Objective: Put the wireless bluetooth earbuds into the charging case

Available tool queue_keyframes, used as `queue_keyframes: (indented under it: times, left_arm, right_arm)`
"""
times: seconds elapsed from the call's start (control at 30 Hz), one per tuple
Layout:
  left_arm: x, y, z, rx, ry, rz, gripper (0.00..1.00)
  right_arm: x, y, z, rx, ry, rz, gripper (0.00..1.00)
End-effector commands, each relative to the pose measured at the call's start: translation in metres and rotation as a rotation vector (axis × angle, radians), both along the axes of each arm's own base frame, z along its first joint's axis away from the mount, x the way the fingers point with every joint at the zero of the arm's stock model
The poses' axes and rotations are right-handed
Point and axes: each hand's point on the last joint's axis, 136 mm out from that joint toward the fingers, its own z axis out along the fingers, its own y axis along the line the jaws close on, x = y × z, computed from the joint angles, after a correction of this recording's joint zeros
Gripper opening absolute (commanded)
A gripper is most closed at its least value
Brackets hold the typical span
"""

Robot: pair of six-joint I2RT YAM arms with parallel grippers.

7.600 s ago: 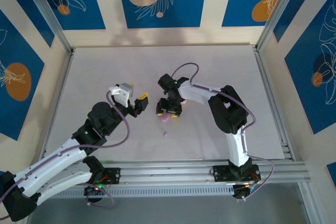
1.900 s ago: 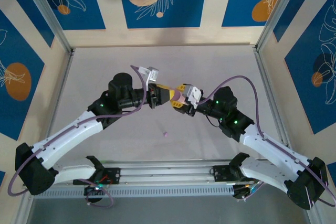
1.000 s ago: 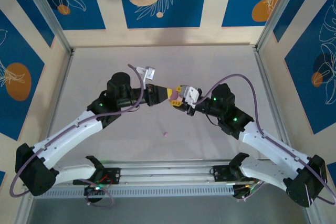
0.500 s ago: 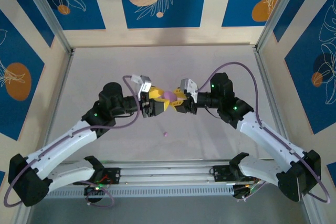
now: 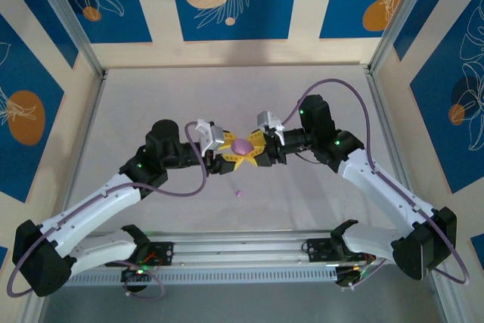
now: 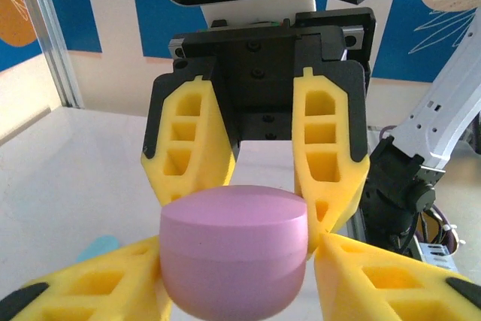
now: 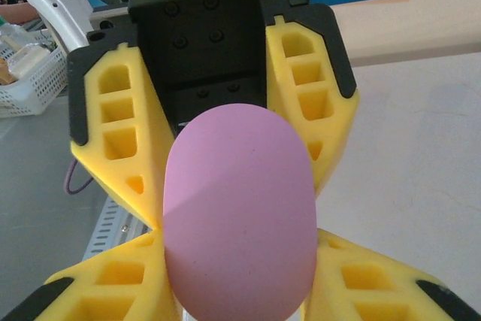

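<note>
Nearest the bases: spotting one tiny purple earbud (image 5: 238, 194) loose on the table (image 5: 151, 96), touched by nothing. Not inserted yet.

Just beyond and above it: seeing the pink charging case (image 5: 242, 144) held in mid-air at table centre, with both claws meeting tip to tip on it. Clamped from the right by the right claw (image 7: 239, 234), with a pad pressed on either side of the case per its wrist view. Flanked from the left by the left claw (image 6: 239, 246), yellow fingers (image 6: 98, 283) touching the case on both sides. Looks like a grip too, but can't confirm real pressure from that close-up.

Reads as a two-handed hold: bracing the body with one claw so the other can work the lid. Seeing the lid seam shut in the left wrist view, so need it open before any earbud goes in.

Relative to the claws: find the earbud below and nearer than both, well clear of every finger, roughly under the case. Will need one claw freed for the pick.

Farthest, in the right wrist view: noting a white basket (image 7: 30, 65) off to the side, irrelevant here.
</note>
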Motion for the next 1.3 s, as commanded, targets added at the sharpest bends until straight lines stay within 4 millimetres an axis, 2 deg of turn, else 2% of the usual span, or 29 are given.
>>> queue_keyframes:
  times: [0.0,0.1,0.27,0.37,0.47,0.63,0.8,0.9,1.03,1.13,1.2,1.27]
  left_arm:
    - [-0.006,-0.003,0.007,-0.028,-0.048,-0.048,0.44]
    - [-0.006,-0.002,0.001,0.002,-0.035,-0.044,0.38]
    - [-0.005,-0.003,-0.002,0.019,-0.012,-0.043,0.36]
    - [-0.003,-0.005,-0.004,0.02,0.001,-0.041,0.31]
    - [-0.005,-0.005,-0.007,0.023,-0.002,-0.048,0.27]
    - [-0.008,-0.003,-0.008,0.008,-0.024,-0.052,0.21]
    - [-0.014,-0.003,-0.003,-0.031,-0.025,-0.079,0.2]
    - [-0.016,-0.004,-0.002,-0.045,-0.021,-0.089,0.2]
    - [-0.016,-0.004,0.0,-0.071,-0.015,-0.087,0.2]
    - [-0.015,-0.004,0.003,-0.094,-0.012,-0.084,0.2]
    - [-0.015,-0.004,0.004,-0.102,-0.006,-0.082,0.2]
    - [-0.014,-0.004,0.003,-0.103,-0.001,-0.075,0.2]
  right_arm:
    - [-0.01,-0.001,0.008,0.005,-0.008,0.056,0.28]
    - [-0.011,-0.001,0.008,0.004,-0.015,0.061,0.28]
    - [-0.01,0.001,0.006,-0.017,-0.02,0.062,0.28]
    - [-0.012,0.002,0.008,-0.021,-0.021,0.065,0.29]
    - [-0.01,0.0,0.012,-0.014,0.001,0.056,0.33]
    - [0.001,-0.01,0.021,0.003,0.123,0.029,0.4]
    - [0.012,-0.01,0.025,0.008,0.236,0.02,0.47]
    - [0.014,-0.009,0.026,0.012,0.262,0.023,0.49]
    - [0.029,-0.009,0.025,0.002,0.275,-0.047,0.51]
    - [0.04,-0.011,0.024,0.009,0.248,-0.105,0.51]
    - [0.035,-0.011,0.026,0.029,0.212,-0.079,0.49]
    - [0.026,-0.01,0.028,0.043,0.183,-0.037,0.42]
